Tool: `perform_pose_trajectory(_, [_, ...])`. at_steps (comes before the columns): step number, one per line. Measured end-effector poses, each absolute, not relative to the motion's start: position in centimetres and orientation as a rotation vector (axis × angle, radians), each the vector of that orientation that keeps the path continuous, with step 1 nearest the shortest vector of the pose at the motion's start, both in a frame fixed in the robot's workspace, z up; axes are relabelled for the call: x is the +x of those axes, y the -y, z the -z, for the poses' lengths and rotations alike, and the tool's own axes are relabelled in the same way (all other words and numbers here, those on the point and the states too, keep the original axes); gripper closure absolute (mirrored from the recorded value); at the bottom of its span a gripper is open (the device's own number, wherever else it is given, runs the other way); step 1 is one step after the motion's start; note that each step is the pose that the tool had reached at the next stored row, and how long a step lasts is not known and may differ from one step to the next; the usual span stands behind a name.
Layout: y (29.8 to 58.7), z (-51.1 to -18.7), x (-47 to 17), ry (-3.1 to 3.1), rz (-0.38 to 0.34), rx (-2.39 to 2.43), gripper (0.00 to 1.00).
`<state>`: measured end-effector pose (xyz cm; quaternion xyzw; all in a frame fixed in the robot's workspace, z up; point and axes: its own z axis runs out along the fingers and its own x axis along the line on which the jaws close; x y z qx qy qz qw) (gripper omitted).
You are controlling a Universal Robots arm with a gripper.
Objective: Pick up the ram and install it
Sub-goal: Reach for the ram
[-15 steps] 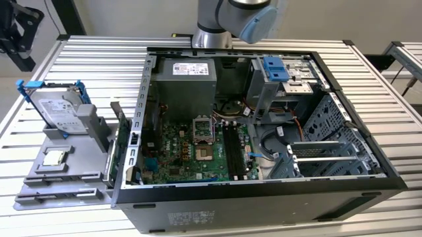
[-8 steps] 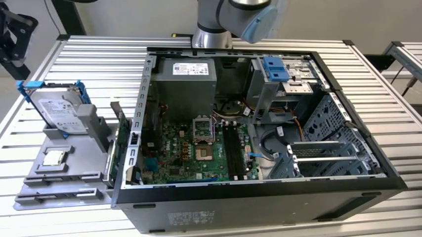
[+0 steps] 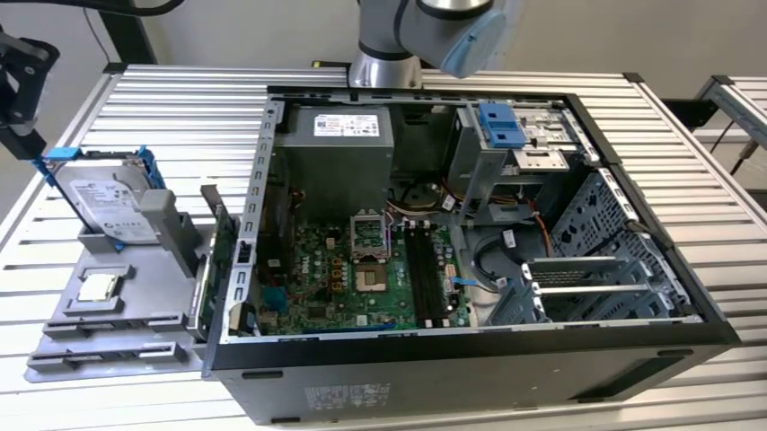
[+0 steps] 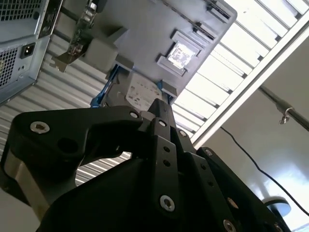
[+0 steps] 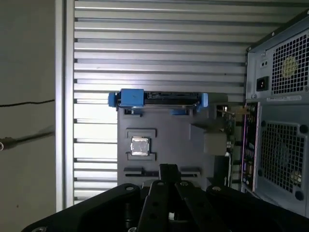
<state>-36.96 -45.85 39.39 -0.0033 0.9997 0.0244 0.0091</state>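
The ram (image 3: 221, 244) is a thin dark stick standing on edge in the grey holder tray (image 3: 132, 310), at the end away from the hard drive. Long black slots (image 3: 422, 269) lie on the motherboard inside the case. My black gripper (image 3: 20, 90) hangs beyond the tray at the exterior view's far left, well away from the ram. In both wrist views its fingertips (image 5: 167, 170) (image 4: 159, 107) meet above the tray, shut with nothing between them.
On the tray a hard drive (image 3: 110, 205) in a blue frame stands upright, and a small square silver chip (image 3: 96, 286) lies flat. The case holds a power supply (image 3: 341, 144) and drive cages (image 3: 515, 135). Ribbed metal tabletop (image 3: 180, 108) surrounds everything.
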Motion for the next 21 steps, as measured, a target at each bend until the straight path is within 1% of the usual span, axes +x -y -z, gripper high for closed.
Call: perform_pose_trajectory(21, [51.2,-39.4,-37.0,-3.123,-0.076,-0.011,1.00])
